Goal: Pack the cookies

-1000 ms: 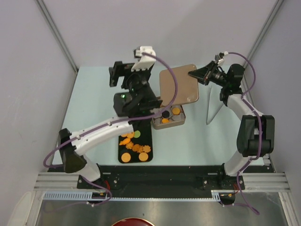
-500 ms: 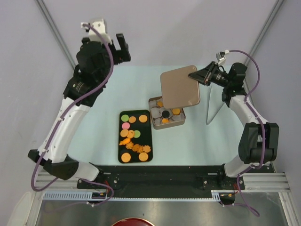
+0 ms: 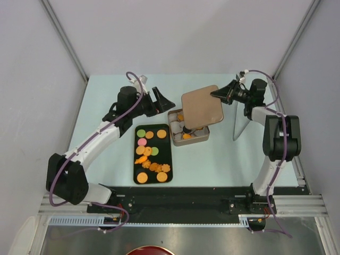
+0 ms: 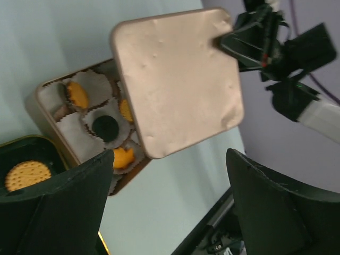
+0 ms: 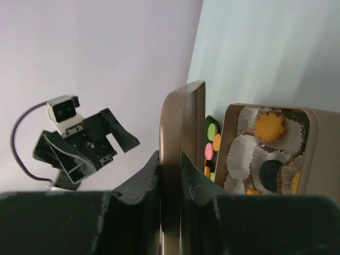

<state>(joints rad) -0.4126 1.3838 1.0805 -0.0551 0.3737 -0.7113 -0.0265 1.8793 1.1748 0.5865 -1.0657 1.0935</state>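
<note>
The cookies, mostly orange discs with two green and a pink one, lie on a black tray. Others sit in white paper cups in an open tin: three orange ones and a dark one. My right gripper is shut on the edge of the tin's tan lid, holding it tilted above the tin; the right wrist view shows the jaws pinching the lid. My left gripper is open and empty, just left of the tin, facing the lid.
The tray lies left of the tin, toward the near edge. Grey walls close in the table on the left, back and right. A thin pale upright panel stands at the right beside my right arm.
My left arm has swung down from high at the back left to a lower place above and left of the tin. My right gripper has brought the lid lower and over the tin.
</note>
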